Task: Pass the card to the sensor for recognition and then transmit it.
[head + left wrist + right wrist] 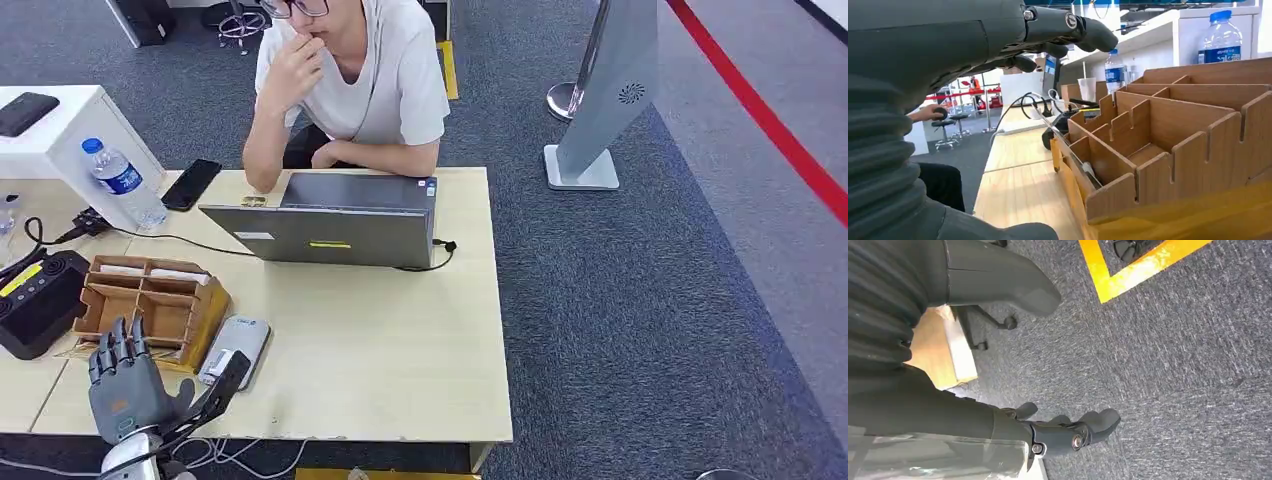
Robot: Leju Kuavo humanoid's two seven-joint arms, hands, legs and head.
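Matt pale wood table (pixel 400 340)

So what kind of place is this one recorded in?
Probably an office or demo hall: a wooden desk with a laptop and a seated person, grey carpet, and a free-standing kiosk.

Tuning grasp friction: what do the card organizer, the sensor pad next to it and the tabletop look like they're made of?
Card organizer: looks like thin laser-cut plywood, unfinished matte; slotted, notched dividers and bare brown edges show in the left wrist view.
Sensor pad: likely plastic, smooth grey-silver casing with slight sheen; cannot confirm.
Tabletop: pale wood-grain surface, probably laminate, low gloss.
Left hand hovers open at the organizer.
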